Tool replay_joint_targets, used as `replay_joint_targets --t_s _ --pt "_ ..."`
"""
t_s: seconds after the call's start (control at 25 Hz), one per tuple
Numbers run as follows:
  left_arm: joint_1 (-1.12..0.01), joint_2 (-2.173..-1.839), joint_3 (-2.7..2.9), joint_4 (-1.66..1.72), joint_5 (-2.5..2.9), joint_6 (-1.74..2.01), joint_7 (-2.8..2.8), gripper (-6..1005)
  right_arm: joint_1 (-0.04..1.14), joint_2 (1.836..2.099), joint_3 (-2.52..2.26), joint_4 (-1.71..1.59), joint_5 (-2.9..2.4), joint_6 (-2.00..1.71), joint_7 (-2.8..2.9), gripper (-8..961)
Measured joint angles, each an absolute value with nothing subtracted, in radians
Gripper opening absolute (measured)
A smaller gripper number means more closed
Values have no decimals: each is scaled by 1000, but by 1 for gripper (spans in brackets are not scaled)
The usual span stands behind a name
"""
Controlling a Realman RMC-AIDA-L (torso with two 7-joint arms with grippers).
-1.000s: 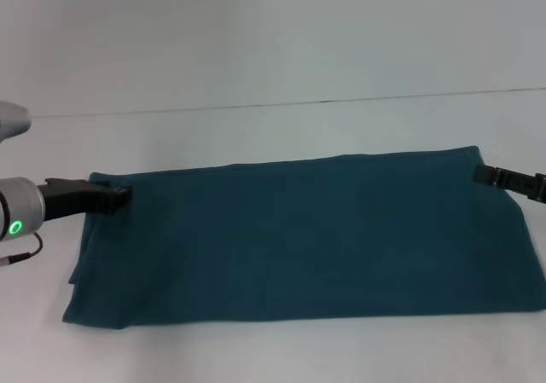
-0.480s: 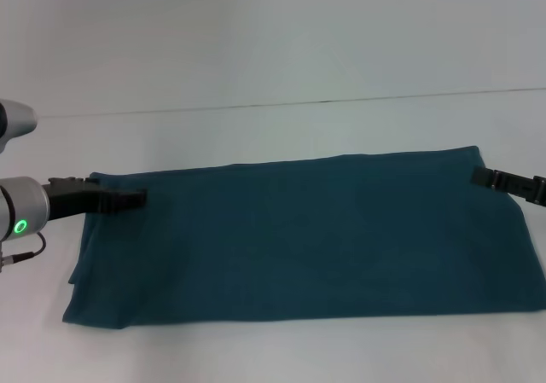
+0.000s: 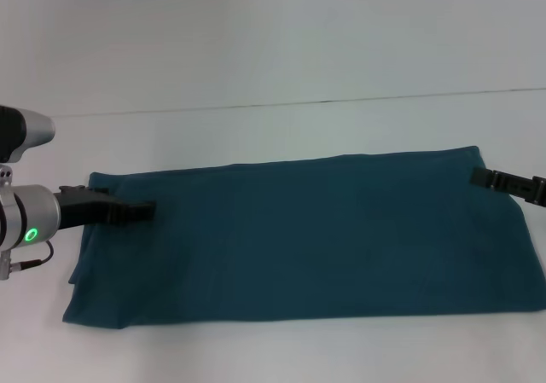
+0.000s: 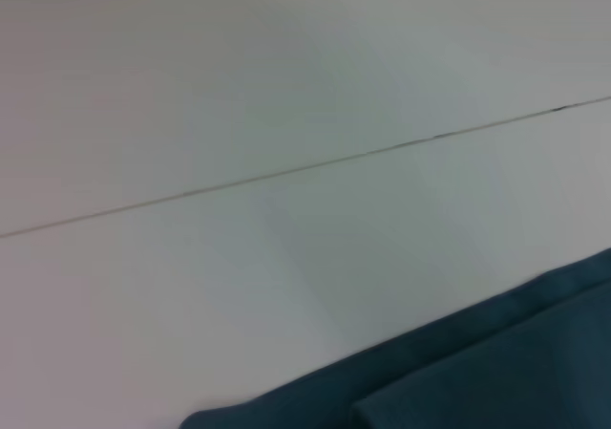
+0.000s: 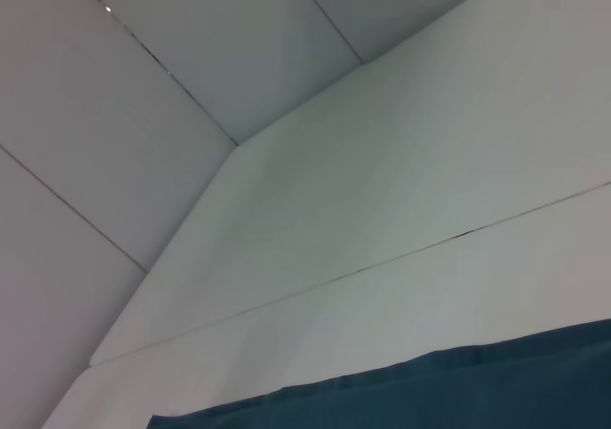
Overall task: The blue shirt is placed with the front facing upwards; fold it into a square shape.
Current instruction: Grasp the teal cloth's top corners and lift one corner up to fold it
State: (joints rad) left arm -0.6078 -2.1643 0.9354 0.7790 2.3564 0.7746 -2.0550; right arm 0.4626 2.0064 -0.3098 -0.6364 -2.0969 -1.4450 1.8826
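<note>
The blue shirt [image 3: 316, 238] lies flat on the white table [image 3: 256, 131] as a long dark teal band running left to right, with no lettering or neckline showing. My left gripper [image 3: 145, 209] reaches in low over the band's far left part, its tip past the corner and above the cloth. At the far right corner of the band sits my right gripper [image 3: 479, 176], its tip at the cloth's edge. The left wrist view shows a layered edge of the shirt [image 4: 496, 372]. The right wrist view shows its straight far edge [image 5: 458, 391].
A thin seam [image 3: 324, 102] crosses the white table behind the shirt. Bare table surface lies behind and in front of the cloth. A pale wall corner [image 5: 234, 142] stands beyond the table in the right wrist view.
My left gripper has slid to the right over the shirt, away from the far left corner. The cloth's outline and my right gripper have stayed where they were.
</note>
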Motion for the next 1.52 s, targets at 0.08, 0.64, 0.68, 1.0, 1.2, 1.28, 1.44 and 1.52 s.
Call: replay_joint_targets --t_s 0.08,0.64,0.68,1.0,1.2,1.28,1.44,1.52 --pt "-609 -2164 936 780 2356 775 -2055 880 462 2006 -310 -637 -2097 -1445 1883 622" --pt "-606 -2168 962 782 2351 773 -2017 712 462 2005 -306 -635 -2099 -1445 1884 550" --pt "-606 -2168 961 783 2351 773 -2018 677 462 2005 -305 -635 -2098 -1445 1883 548" --pt "-610 -2168 960 782 2350 765 -2022 484 462 2005 -303 -635 -2099 -1445 1882 544" --pt "-610 -2168 960 783 2349 758 -2022 345 461 2006 -302 -635 -2100 -1445 1881 545" --pt "-610 -2168 956 784 2347 750 -2024 250 460 2006 -302 -635 -2100 -1445 1881 545" --pt "-611 -2167 944 791 2345 740 -2033 53 460 2006 -302 -635 -2101 -1445 1881 545" --pt "-611 -2166 944 795 2345 738 -2036 2 459 2006 -302 -635 -2101 -1445 1881 545"
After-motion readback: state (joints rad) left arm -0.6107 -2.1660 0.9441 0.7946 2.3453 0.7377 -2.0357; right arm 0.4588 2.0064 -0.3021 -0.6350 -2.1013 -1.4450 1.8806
